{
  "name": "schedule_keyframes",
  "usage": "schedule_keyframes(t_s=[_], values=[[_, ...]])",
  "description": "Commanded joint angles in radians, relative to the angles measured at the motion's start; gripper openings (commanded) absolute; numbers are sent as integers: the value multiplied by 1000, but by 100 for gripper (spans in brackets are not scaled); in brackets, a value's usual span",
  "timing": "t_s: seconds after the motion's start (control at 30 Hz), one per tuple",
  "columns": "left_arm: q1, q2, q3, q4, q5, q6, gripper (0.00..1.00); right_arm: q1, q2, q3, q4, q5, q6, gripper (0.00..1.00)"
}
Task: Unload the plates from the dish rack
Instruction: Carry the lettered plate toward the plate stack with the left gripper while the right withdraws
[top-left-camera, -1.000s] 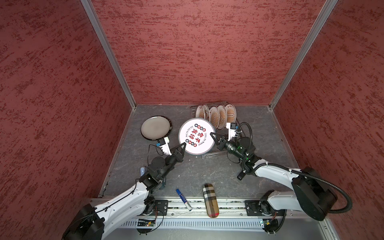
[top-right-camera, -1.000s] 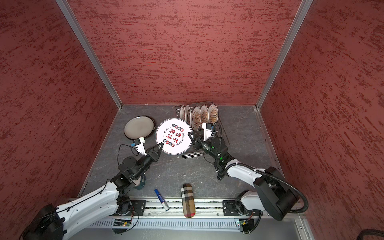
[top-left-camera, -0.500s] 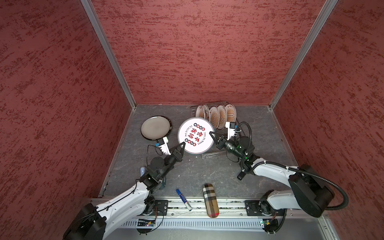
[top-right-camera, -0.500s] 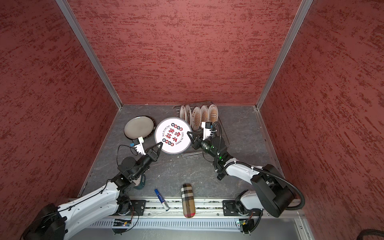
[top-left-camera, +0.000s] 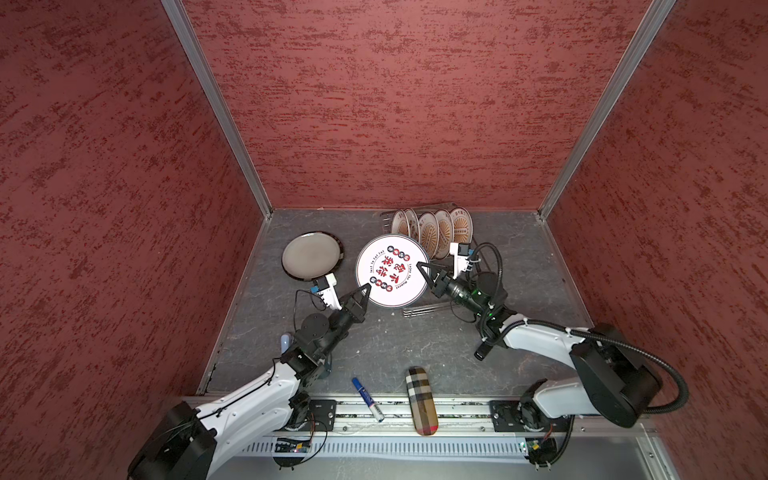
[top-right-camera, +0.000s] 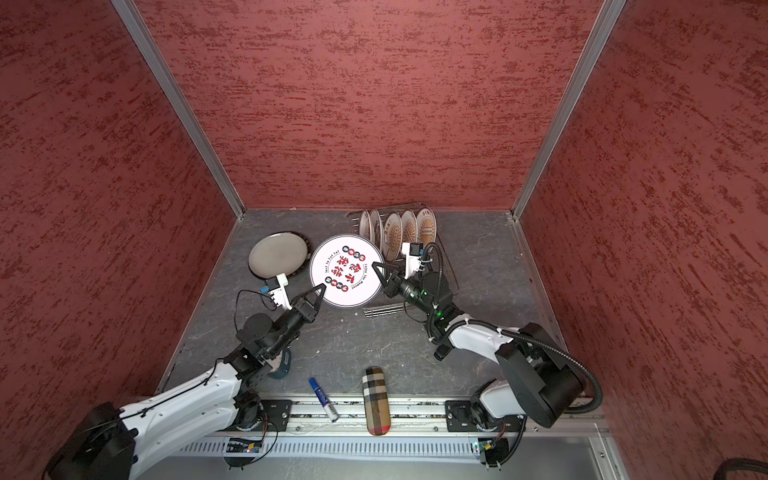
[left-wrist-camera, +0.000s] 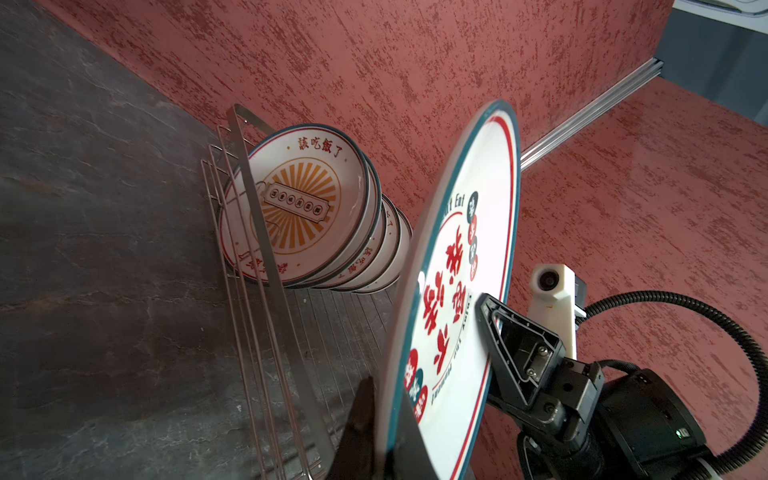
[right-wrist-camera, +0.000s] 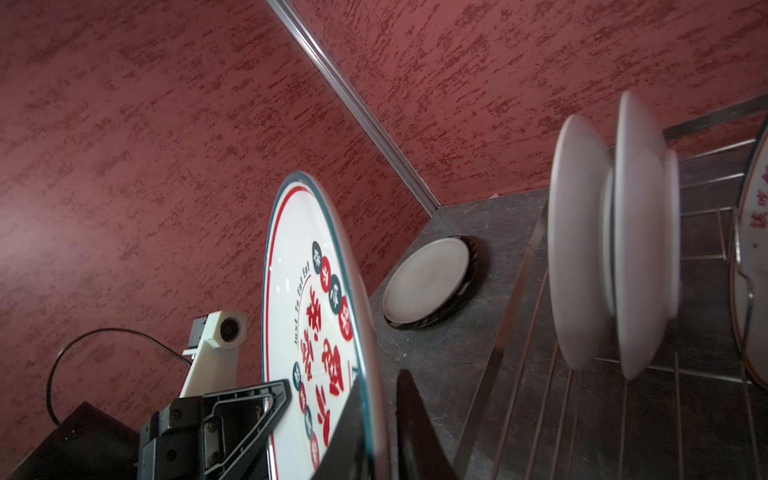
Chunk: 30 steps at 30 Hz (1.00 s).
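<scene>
Red textured walls (top-left-camera: 395, 104) on three sides, aluminium corner posts (top-left-camera: 216, 112), dark grey slate-look floor (top-left-camera: 415, 340).

Both top views look down from above the front rail (top-left-camera: 457, 415) onto the whole table (top-left-camera: 415, 340), while the wrist views look close and low from opposite sides at one lettered plate (left-wrist-camera: 465, 266) and rack (left-wrist-camera: 297, 332).
</scene>
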Motion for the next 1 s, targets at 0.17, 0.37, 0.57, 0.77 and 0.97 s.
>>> schedule_keyframes(t_s=[0.17, 0.37, 0.57, 0.77, 0.97], values=[[18, 1, -42, 152, 38, -107, 0, 15, 35, 67, 2, -98, 14, 46], [51, -51, -50, 82, 0, -145, 0, 17, 56, 83, -47, -82, 2, 92], [93, -161, -60, -80, -86, -188, 0, 38, 13, 85, -130, -7, -58, 99], [155, -230, -76, -193, -92, -242, 0, 51, -22, 57, -132, 82, -80, 99], [165, -298, -60, -380, -196, -250, 0, 61, -53, 35, -125, 94, -116, 99]])
